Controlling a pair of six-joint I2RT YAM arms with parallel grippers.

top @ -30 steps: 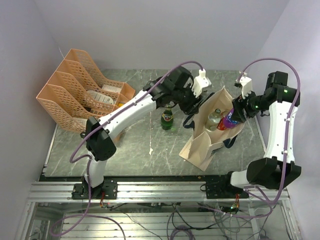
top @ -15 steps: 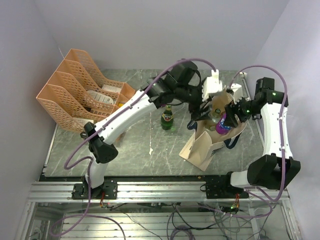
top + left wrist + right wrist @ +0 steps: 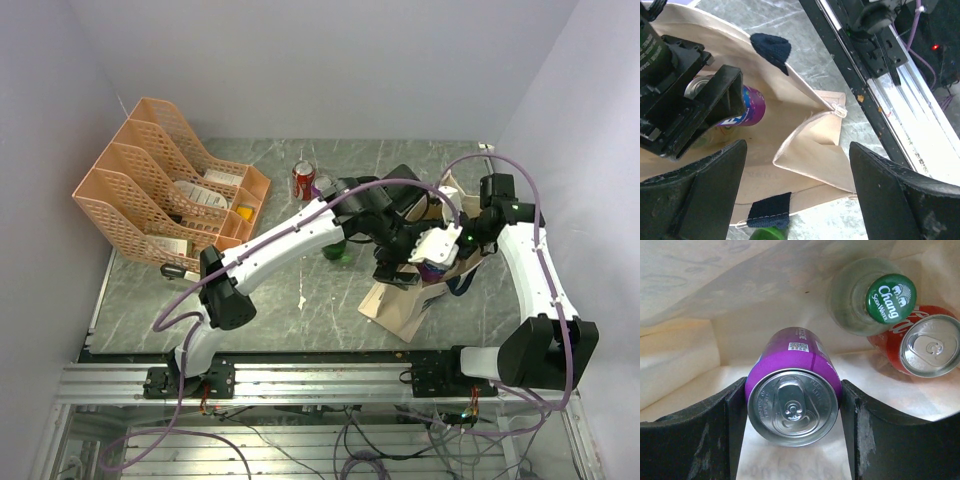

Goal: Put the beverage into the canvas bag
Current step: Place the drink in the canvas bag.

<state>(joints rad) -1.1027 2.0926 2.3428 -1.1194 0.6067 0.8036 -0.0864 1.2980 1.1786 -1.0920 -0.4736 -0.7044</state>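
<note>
A purple beverage can [image 3: 792,390] sits between my right gripper's [image 3: 793,412] fingers, which are shut on its sides, low inside the canvas bag [image 3: 685,285]. A Chang soda water bottle [image 3: 875,300] and a red cola can [image 3: 927,347] stand in the bag beside it. From above, the cream canvas bag [image 3: 398,305] stands at the table's right. My left gripper [image 3: 797,192] hovers open over the bag's near rim [image 3: 810,145], holding nothing. The left wrist view shows the right gripper with the purple can [image 3: 749,111] in the bag's mouth.
A green bottle [image 3: 338,252] stands left of the bag, partly under the left arm. A red can [image 3: 303,180] stands farther back on the table. Orange file trays [image 3: 150,190] fill the back left. Navy handles [image 3: 771,47] hang from the bag's rim.
My left gripper has opened and swung over the bag toward its near side. My right gripper has sunk into the bag with the purple can.
</note>
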